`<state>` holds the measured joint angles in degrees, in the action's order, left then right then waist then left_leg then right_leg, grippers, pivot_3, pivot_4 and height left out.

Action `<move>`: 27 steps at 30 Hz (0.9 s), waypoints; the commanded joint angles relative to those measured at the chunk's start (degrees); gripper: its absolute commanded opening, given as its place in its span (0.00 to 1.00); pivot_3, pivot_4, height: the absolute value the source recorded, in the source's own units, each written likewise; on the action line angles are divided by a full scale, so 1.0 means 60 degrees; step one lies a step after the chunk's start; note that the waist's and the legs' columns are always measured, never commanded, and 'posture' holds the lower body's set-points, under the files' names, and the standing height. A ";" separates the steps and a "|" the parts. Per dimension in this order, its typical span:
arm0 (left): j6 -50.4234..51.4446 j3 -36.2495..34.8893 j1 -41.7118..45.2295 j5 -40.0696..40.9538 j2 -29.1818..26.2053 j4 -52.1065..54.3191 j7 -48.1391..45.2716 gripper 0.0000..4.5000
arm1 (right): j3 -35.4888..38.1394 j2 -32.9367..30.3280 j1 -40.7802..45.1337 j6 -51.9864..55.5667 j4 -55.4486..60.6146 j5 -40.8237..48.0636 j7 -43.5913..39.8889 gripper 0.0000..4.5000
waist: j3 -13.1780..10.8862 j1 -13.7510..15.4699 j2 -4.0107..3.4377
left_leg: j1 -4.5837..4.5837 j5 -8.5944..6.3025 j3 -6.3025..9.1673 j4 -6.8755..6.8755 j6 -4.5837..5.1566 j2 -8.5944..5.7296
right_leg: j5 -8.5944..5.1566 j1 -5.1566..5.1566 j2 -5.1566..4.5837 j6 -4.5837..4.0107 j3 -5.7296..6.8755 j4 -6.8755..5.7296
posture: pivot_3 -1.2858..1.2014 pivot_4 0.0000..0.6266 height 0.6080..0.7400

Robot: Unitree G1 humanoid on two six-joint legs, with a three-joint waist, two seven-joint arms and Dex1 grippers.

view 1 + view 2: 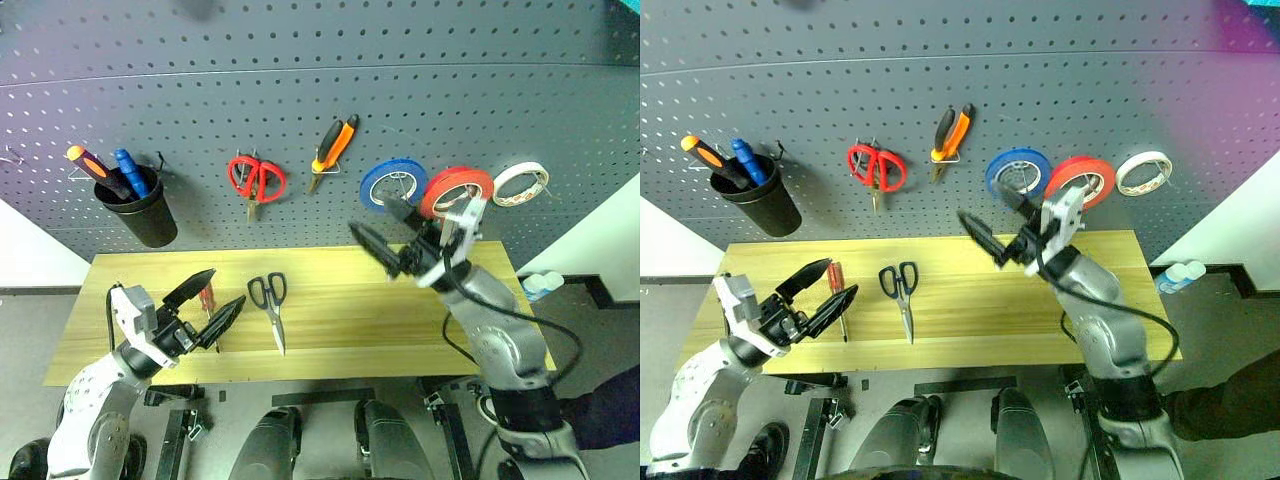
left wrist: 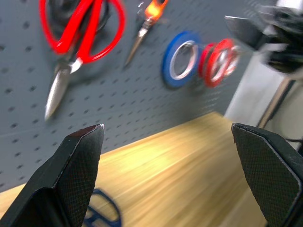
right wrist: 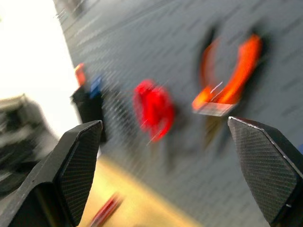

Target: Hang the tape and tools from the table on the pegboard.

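1. Red tape roll (image 1: pixel 457 190) hangs on the pegboard (image 1: pixel 300 120), at 3 o'clock of the blue roll (image 1: pixel 393 184) and 9 o'clock of the white roll (image 1: pixel 521 183); right gripper partly covers its lower edge in the left eye view.
2. Orange-and-black pliers (image 1: pixel 334 148) hang on the board on a wire hook, jaws down, at 2 o'clock of the red-handled scissors (image 1: pixel 256 180).
3. Dark-handled scissors (image 1: pixel 271 305) lie flat on the table (image 1: pixel 400 330), blades pointing toward the near edge, handles toward the board.
4. Clear-red-handled screwdriver (image 1: pixel 838 292) lies on the table at 9 o'clock of those scissors, just beside them; left gripper's fingers overlap it in the eye views, contact cannot be told.
5. Left gripper (image 1: pixel 212 297) is above the table's left part, jaws spread wide, nothing between them.
6. Right gripper (image 1: pixel 388 233) is raised over the table's back edge, below the blue roll, jaws wide apart, empty.
7. Black cup (image 1: pixel 140 212) hangs at the far left of the board, at 9 o'clock of the red-handled scissors, holding an orange-black screwdriver (image 1: pixel 92 168) and a blue-handled screwdriver (image 1: pixel 130 171).
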<state>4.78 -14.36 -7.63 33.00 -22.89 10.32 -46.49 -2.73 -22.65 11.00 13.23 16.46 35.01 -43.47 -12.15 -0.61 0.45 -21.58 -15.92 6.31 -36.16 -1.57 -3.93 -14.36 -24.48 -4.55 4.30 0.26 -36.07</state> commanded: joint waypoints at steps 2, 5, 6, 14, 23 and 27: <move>0.1286 0.0167 0.0608 -0.1072 0.0685 -0.0598 0.2798 1.00 | 0.0045 -0.0609 -0.0315 -0.0524 -0.0020 -0.0391 -0.1119 0.99 | -0.0049 -0.0051 0.0042 | 0.0003 0.0000 -0.0006 -0.0005 0.0001 -0.0002 | 0.0001 0.0002 -0.0001 0.0003 0.0000 -0.0001 | 0.51 0.37 1.00; 0.2411 0.0532 0.0886 -0.1821 0.1050 -0.0363 0.4325 1.00 | 0.0200 -0.0657 -0.0310 -0.0359 0.0006 -0.0223 -0.1216 0.99 | -0.0127 -0.0037 0.0110 | 0.0007 0.0000 -0.0004 -0.0016 0.0000 0.0000 | 0.0009 0.0008 0.0004 0.0020 0.0000 -0.0004 | 0.50 0.38 1.00; 0.2746 0.0754 0.0910 -0.2164 0.1088 -0.0155 0.4727 1.00 | 0.0204 -0.0683 -0.0358 -0.0325 0.0034 -0.0205 -0.1291 0.99 | -0.0140 -0.0037 0.0119 | 0.0007 0.0000 -0.0001 -0.0015 0.0000 0.0003 | 0.0009 0.0008 0.0006 0.0020 0.0000 -0.0005 | 0.50 0.38 1.00; 0.6217 0.2060 0.1455 -0.3072 0.1199 0.0747 0.6234 1.00 | 0.0259 -0.0707 -0.0799 0.0148 0.0802 -0.0101 -0.1075 0.99 | -0.0424 -0.0038 0.0145 | -0.0004 -0.0002 0.0000 -0.0016 0.0000 -0.0006 | 0.0014 0.0002 -0.0003 0.0028 0.0001 -0.0004 | 0.50 0.46 1.00; 0.8155 0.2679 0.2040 -0.3636 0.2033 0.1220 0.7397 1.00 | 0.0312 -0.0615 -0.0973 0.0397 0.0969 -0.0077 -0.0803 0.99 | -0.0618 -0.0026 0.0136 | -0.0034 -0.0002 0.0001 -0.0017 -0.0003 -0.0006 | 0.0014 -0.0022 -0.0010 0.0029 0.0004 -0.0005 | 0.49 0.50 1.00; 0.8642 0.2684 0.2865 -0.3985 0.2690 0.0561 0.8068 1.00 | 0.0316 -0.0549 -0.0788 0.0505 0.0959 -0.0077 -0.0672 0.99 | -0.0668 -0.0025 0.0161 | -0.0048 -0.0002 0.0003 -0.0038 -0.0002 -0.0010 | 0.0020 -0.0023 -0.0010 0.0039 0.0009 -0.0007 | 0.49 0.51 1.00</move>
<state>55.88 1.39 8.44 10.45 -7.56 14.17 0.23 -1.70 -26.27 5.90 16.14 19.63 33.50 -47.79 -16.16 -0.76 1.42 -21.89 -15.94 6.33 -36.43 -1.58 -3.99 -14.23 -24.61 -4.61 4.55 0.32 -36.11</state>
